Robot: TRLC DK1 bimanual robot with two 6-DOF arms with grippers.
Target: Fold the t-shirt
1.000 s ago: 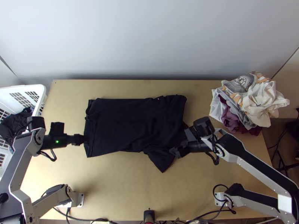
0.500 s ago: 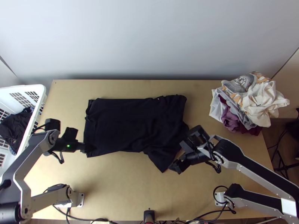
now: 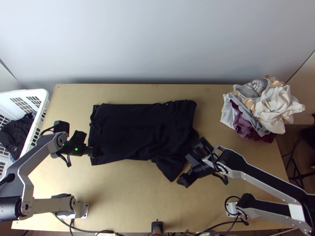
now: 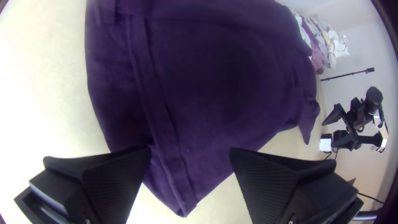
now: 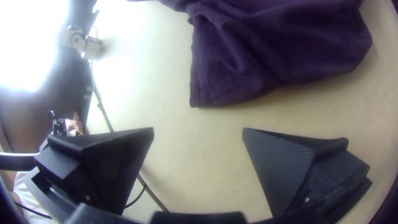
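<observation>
Clock: as on the top view, 12 toward the wall.
T-shirt (image 3: 138, 131): mid-desk (image 3: 130, 200), dark, laid out as a flat band, apparently folded over once; some rumpling toward 4 o'clock.
Long axis: 9 to 3 o'clock, crosswise between the two arms.
Loose parts: hem corner (image 4: 182, 205) at the shirt's 8 o'clock; sleeve (image 3: 169, 167) poking out at its 5 o'clock.
Left gripper (image 4: 190, 148): at the shirt's 8 o'clock, nearer arm for that corner. Bulk of cloth lies from it toward 2 o'clock.
Left opening: fingers well apart, corner showing between them, not pinched. One finger overlaps the cloth's edge in the wrist view; can't tell whether it touches.
Right gripper (image 5: 198, 129): at the shirt's 5 o'clock, nearer arm for the sleeve, which lies just beside it toward 10 o'clock.
Right opening: fingers wide apart, nothing held, sleeve lying just beyond the tips.
Step, my reading: taking up the side nearest the arm bases, left on the corner, right on the sleeve, for a fold toward 12.
Next move needs: left to close on the corner; right to go in toward 10 before closing.
Risk: right closing short of the sleeve; left catching only the top layer.
</observation>
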